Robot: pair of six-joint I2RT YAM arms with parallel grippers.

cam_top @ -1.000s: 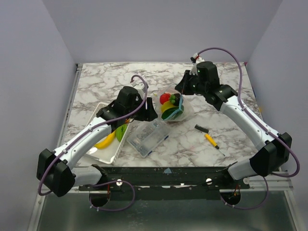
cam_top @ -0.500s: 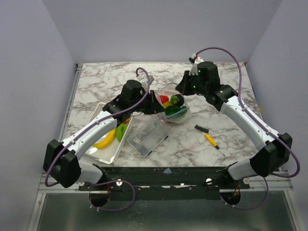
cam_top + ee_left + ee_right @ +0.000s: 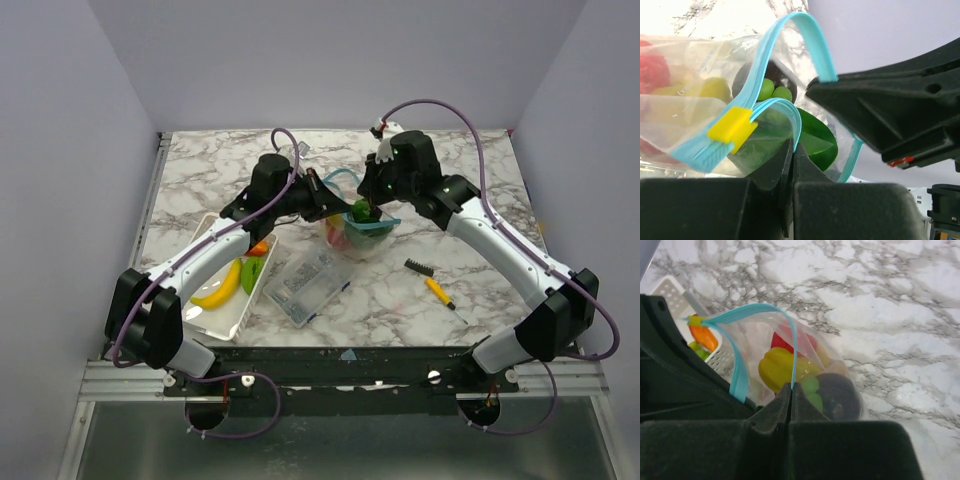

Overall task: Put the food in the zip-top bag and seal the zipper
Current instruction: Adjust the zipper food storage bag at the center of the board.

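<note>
Floppy clear bag (image 3: 760, 337): left tool (image 3: 792, 150), right tool (image 3: 791, 390) pinch blue zipper (image 3: 738, 372).

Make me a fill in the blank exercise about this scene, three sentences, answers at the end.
The left gripper and right gripper have their jaws shut on the zip-top bag's light ____ zipper.
The slider on that zipper is ____.
In the white tray lies a yellow ____.
Missing words: blue, yellow, banana.

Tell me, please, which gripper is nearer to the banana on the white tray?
Left. The left gripper pinches the zip-top bag edge, just right of the banana on its tray; the right gripper holds the bag's other side, farther away.
</note>
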